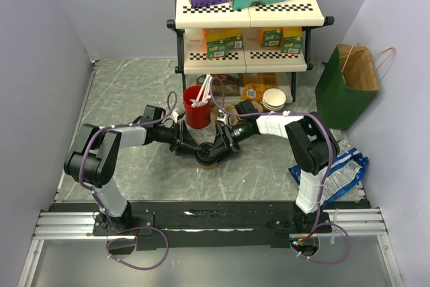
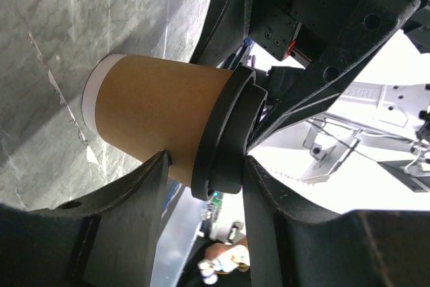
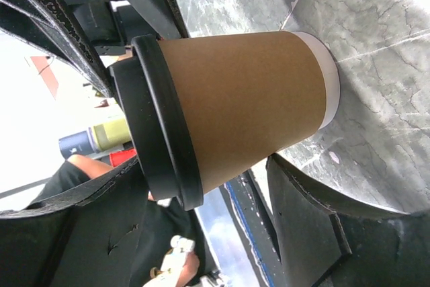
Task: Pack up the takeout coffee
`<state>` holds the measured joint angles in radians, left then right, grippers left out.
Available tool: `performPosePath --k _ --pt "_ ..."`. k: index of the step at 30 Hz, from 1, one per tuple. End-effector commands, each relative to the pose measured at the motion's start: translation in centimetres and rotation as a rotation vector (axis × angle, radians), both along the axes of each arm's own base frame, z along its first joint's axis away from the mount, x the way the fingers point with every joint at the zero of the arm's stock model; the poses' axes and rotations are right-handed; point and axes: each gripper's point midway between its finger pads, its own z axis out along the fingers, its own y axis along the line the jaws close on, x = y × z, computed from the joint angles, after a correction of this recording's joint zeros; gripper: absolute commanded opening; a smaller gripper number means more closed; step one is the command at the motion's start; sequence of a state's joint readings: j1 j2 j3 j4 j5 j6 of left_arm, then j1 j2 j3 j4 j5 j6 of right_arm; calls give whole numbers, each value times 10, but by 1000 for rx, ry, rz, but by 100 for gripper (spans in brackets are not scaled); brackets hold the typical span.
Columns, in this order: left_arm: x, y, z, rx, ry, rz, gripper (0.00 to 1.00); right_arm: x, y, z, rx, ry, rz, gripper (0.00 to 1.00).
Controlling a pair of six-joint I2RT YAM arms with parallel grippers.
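The coffee cup stands upright in the middle of the surface, just in front of the red cup. My left hand is half closed, its tips against the cup, and I cannot tell if it grips. My right hand is partly open around it.

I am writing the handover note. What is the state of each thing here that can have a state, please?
Small brown paper coffee cup: upright on the grey table, round black plastic lid on.
Left gripper: closed on the cup.
Right gripper: jaws astride the cup, contact unclear.
Green paper bag with handles: upright, mouth open.
Red plastic cup of stirrers: upright.
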<state>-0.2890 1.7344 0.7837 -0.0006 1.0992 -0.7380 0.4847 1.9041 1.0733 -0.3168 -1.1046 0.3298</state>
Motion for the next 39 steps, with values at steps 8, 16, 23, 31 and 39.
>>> performPosePath --k 8,16,23,31,39 --pt "23 3 8 82 -428 66 62 27 3 27 28 -414 31 89" --pt "7 14 27 68 -480 35 63 40 7 36 72 -364 11 92" --pt "-13 16 22 40 -460 2 64 44 6 25 96 -267 -48 90" --pt "-21 5 31 -93 -408 -31 65 42 3 13 98 -191 -63 89" --pt "-19 3 4 -17 -348 -25 65 38 0 -1 58 -172 -77 88"
